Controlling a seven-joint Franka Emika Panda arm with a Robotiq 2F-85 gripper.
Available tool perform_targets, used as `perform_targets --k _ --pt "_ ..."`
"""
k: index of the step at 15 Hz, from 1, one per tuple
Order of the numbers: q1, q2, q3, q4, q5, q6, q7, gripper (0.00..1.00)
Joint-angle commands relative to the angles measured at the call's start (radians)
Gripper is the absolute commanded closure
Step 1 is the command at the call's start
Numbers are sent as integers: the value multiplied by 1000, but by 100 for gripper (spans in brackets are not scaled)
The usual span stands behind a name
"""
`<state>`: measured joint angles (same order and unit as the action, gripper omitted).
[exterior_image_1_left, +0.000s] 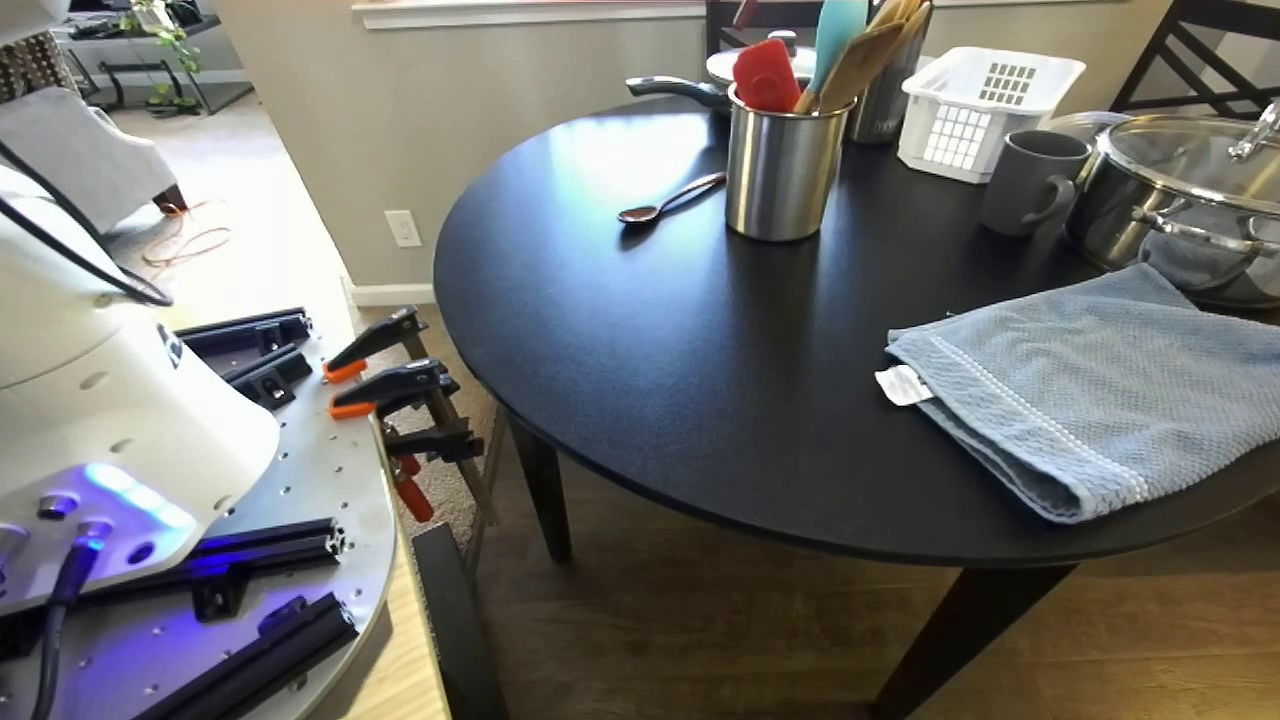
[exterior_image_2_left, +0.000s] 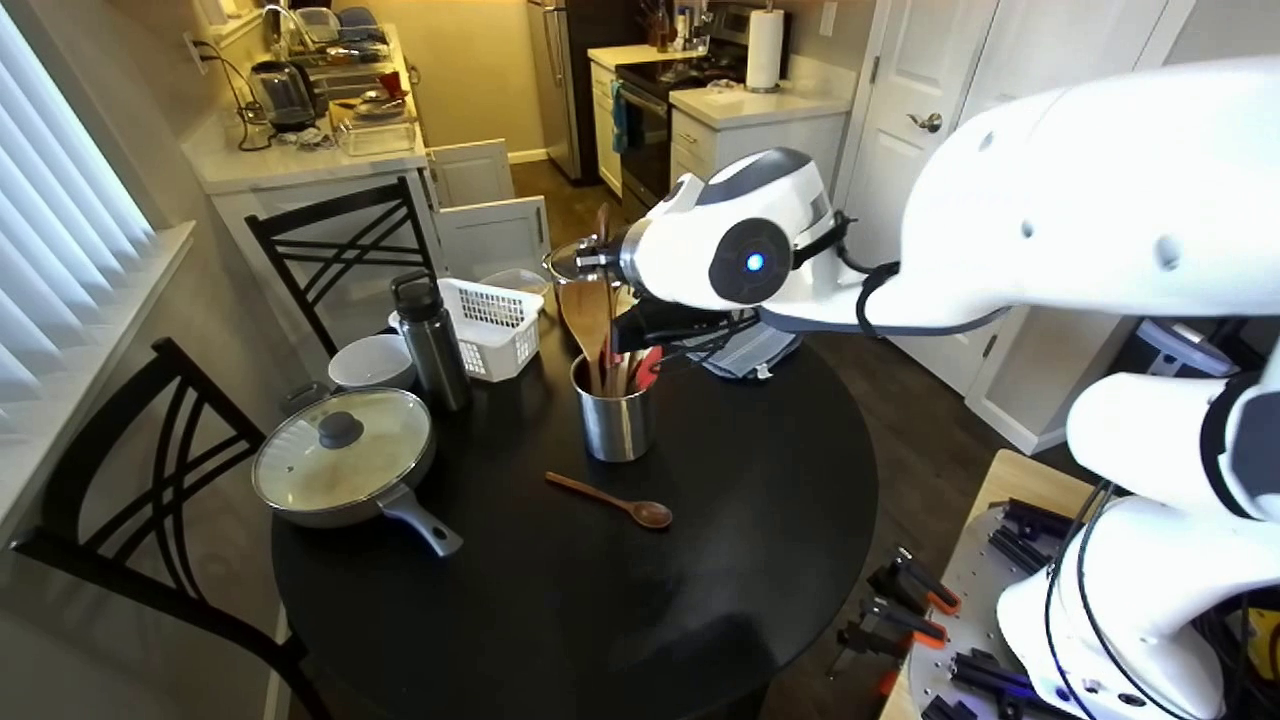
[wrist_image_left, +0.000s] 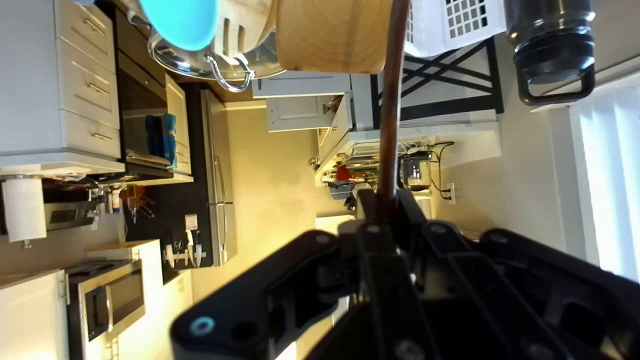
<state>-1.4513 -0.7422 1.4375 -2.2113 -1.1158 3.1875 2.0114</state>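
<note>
Stick (wrist_image_left: 391, 100): we follow its brown length best in the wrist view, where it runs from the hand (wrist_image_left: 388, 205) past a wooden turner (wrist_image_left: 330, 40); in an exterior view it is a thin upright line over the canister (exterior_image_2_left: 617, 430).
Hand: the wrist view alone gives us both fingers clearly; they are together, clamped on the stick.
Stick's low end: it leaves the wrist view's frame, and we cannot tell whether it sits inside the canister.
Brown tip (exterior_image_1_left: 745, 12): the top edge of an exterior view cuts it off, and we cannot say if it belongs to the stick.
Red spatula (exterior_image_1_left: 767, 75): we pick it out in both exterior views, in the canister.
Blue tool (exterior_image_1_left: 838, 45): we see it in an exterior view and, cut off, in the wrist view.
Spoon (exterior_image_2_left: 648, 513): it lies whole on the desk (exterior_image_2_left: 520, 610) in an exterior view, near the canister.
Bottle (exterior_image_2_left: 438, 350): it stands by the basket (exterior_image_2_left: 500, 345); the wrist view cuts both off.
Mug (exterior_image_1_left: 1035, 185): we find it in an exterior view alone, just beside the stockpot (exterior_image_1_left: 1100, 200).
Towel (exterior_image_1_left: 1100, 400): it runs out of frame in an exterior view.
</note>
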Motion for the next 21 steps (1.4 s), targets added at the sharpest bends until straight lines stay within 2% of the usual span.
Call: perform_targets --k 1,4,5,7,11,16,21 --pt "-174 -255 99 149 -62 9 251 97" --pt "-222 -433 109 213 -71 -26 406 97" --pt "-227 -496 105 220 -64 -39 455 68" --pt "-220 -618 91 208 -30 -71 519 57" --pt "-207 -688 114 179 -28 -170 561 32" --pt "-194 -731 116 164 -29 -230 571 2" --pt "-138 -615 101 97 -29 -149 533 0"
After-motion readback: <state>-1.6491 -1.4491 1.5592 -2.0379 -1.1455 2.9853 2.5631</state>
